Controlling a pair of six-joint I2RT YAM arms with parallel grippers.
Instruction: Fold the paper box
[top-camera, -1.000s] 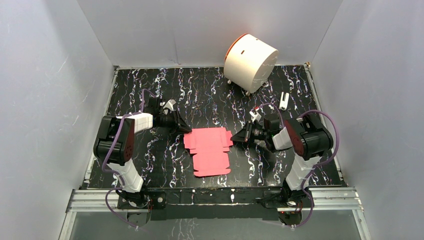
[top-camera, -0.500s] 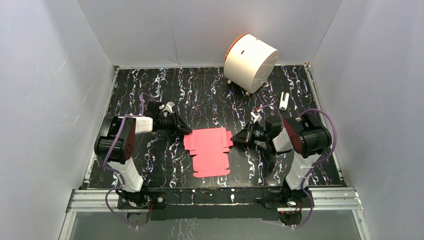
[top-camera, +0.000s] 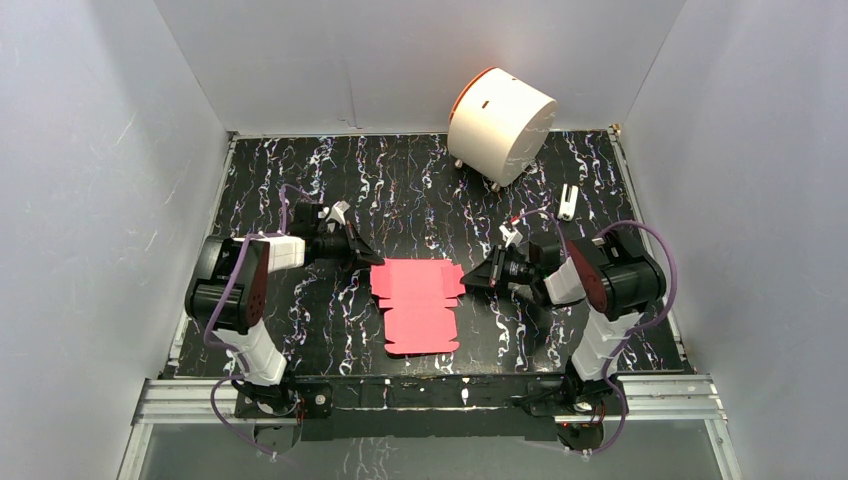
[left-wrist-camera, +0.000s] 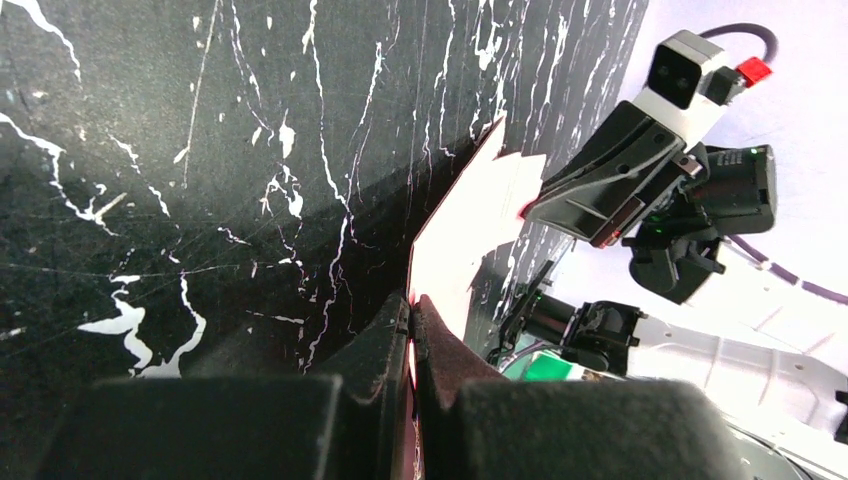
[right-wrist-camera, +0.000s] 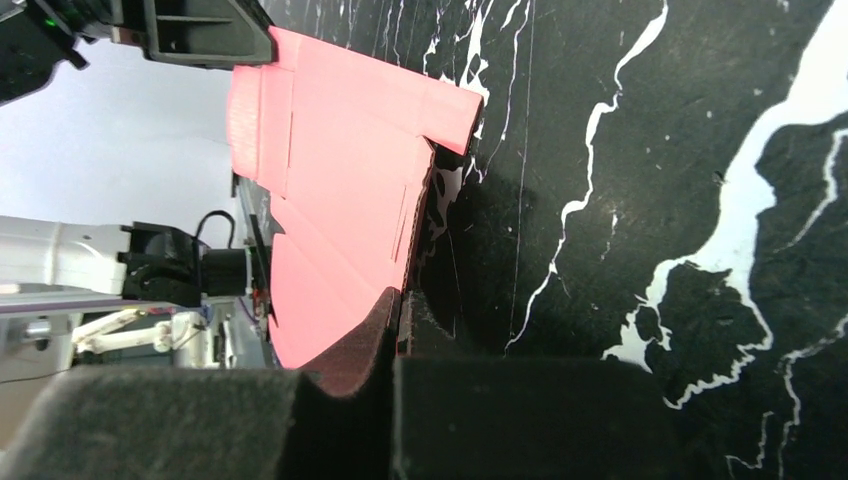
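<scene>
L claw (left-wrist-camera: 409, 308) closed, R claw (right-wrist-camera: 402, 300) opposite, both pinching edges of 1 paper box (top-camera: 420, 305)

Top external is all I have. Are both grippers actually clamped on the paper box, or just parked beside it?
Observer: The left wrist view shows the left gripper shut, with the near edge of the paper box pinched between its pads.
Operator: And the right one?
Observer: The right wrist view shows the right gripper shut on the opposite edge, its pads meeting over the sheet.
</scene>
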